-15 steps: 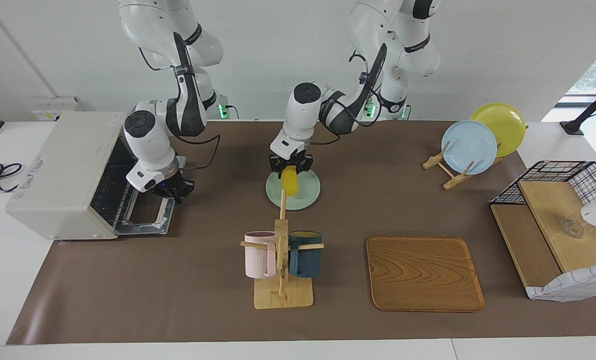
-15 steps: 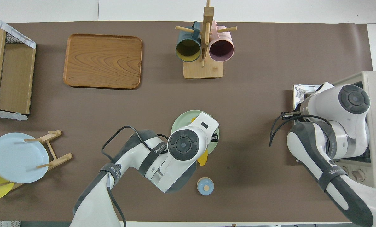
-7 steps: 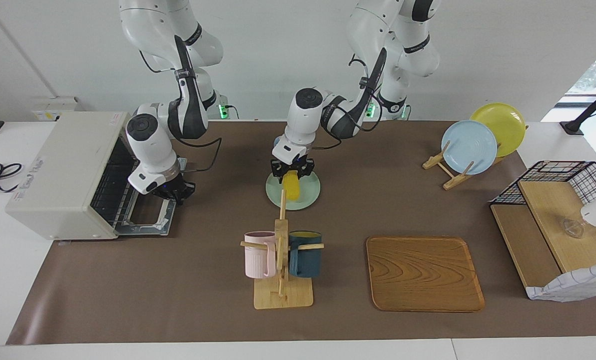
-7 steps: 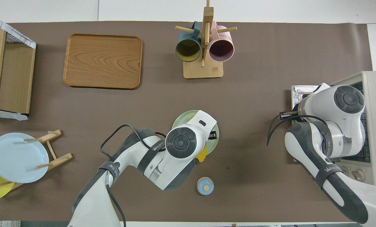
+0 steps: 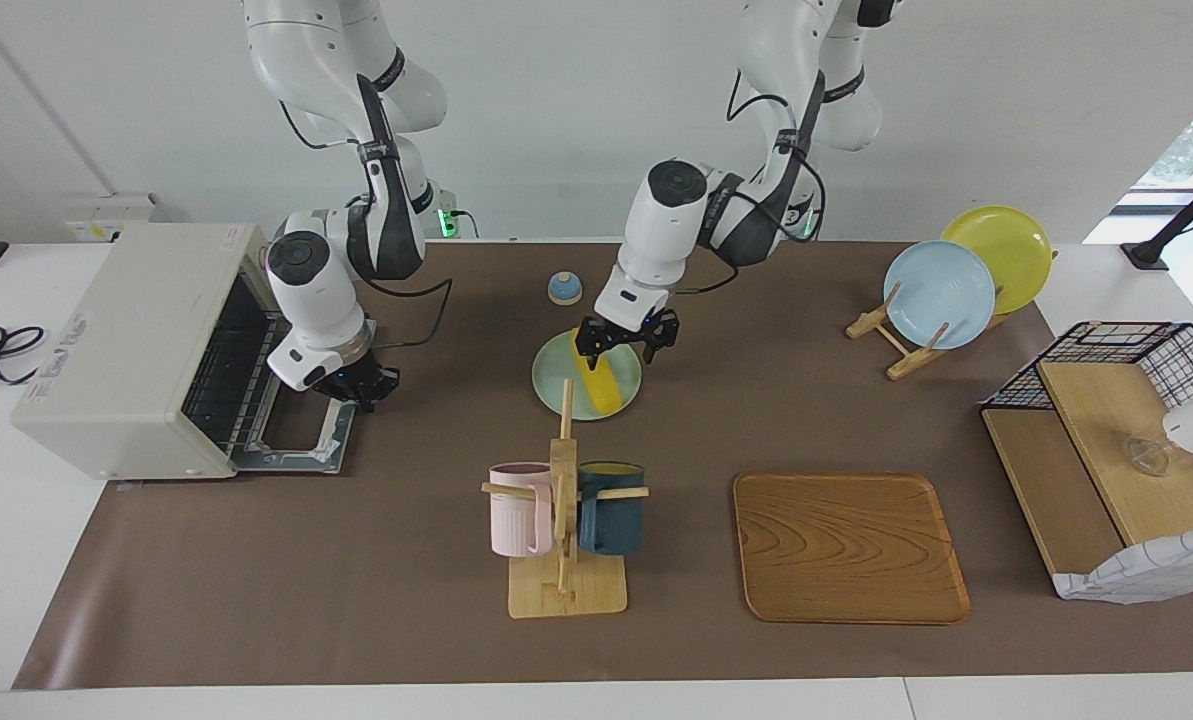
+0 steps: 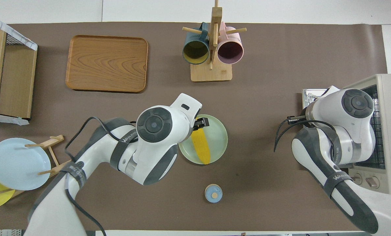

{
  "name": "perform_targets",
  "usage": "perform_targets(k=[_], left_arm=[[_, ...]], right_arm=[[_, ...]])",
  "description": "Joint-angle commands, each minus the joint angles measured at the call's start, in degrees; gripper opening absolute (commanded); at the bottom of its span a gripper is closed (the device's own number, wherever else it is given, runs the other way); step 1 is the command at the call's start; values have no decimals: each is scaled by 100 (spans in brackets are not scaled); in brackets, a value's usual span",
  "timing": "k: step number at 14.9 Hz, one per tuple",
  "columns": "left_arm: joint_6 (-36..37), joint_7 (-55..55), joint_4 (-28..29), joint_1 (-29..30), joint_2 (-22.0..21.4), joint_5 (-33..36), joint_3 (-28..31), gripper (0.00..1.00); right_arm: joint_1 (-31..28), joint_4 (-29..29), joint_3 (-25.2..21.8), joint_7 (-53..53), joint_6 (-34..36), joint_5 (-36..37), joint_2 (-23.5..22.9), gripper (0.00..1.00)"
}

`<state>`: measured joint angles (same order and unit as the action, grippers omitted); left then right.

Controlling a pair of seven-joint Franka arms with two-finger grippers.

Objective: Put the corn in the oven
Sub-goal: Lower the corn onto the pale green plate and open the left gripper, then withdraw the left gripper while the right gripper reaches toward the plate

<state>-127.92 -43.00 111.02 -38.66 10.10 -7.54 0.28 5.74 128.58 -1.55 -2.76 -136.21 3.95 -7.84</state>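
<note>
The yellow corn [image 5: 599, 384] lies flat on a pale green plate [image 5: 556, 375] in the middle of the table; it also shows in the overhead view [image 6: 202, 149]. My left gripper [image 5: 624, 343] hangs open and empty just above the plate's edge, beside the end of the corn farther from the robots. The off-white oven [image 5: 126, 340] stands at the right arm's end with its door [image 5: 291, 445] folded down flat and the wire rack showing. My right gripper [image 5: 356, 384] is just off the open door's outer edge.
A mug rack [image 5: 563, 500] with a pink and a dark blue mug stands farther from the robots than the plate. A wooden tray [image 5: 846, 545], a plate stand [image 5: 941, 290], a wire shelf [image 5: 1106, 450] and a small blue lid [image 5: 564, 288] are also on the table.
The left gripper has opened, risen and shifted toward the left arm's end, off the corn, which now lies flat on the plate. The right gripper has hardly moved.
</note>
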Motion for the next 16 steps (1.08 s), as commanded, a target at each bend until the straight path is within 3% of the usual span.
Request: perform_targets(k=[1,2,3,4,7,10,14,16], left_arm=[[1073,729,-378,691,-315,-55,-19,100],[1293,1010,-423,954,-428,-46,-19,100],[1470,1300,-432,1279,-595,-28,-19,100],[1628,1503,-432,1525,-745,-11,-19,100],[2287,2198,-432,2124,-1184,85,-10,100],[2893,2629,-441,2301,-1457,586,-10,100],[3562,3332,-467,2573,-1809,780,-36,100],[3991,3395,-642,2609,-1880,780,-54,100]], right_arm=[[225,-314,-56,-164,-29,98,-68,0],[243,-333,-56,-164,-29,54,-42,15],[243,-342,-47,-164,-64,-51,-7,54],[243,-351,-39,-138,-38,-69,10,100],[252,-342,40,-103,32,-69,300,100],[525,-526,93,3,417,-69,327,100],[752,-1955,278,-435,2147,-235,-15,100],[1068,-2545,278,-926,2624,-543,-182,100]])
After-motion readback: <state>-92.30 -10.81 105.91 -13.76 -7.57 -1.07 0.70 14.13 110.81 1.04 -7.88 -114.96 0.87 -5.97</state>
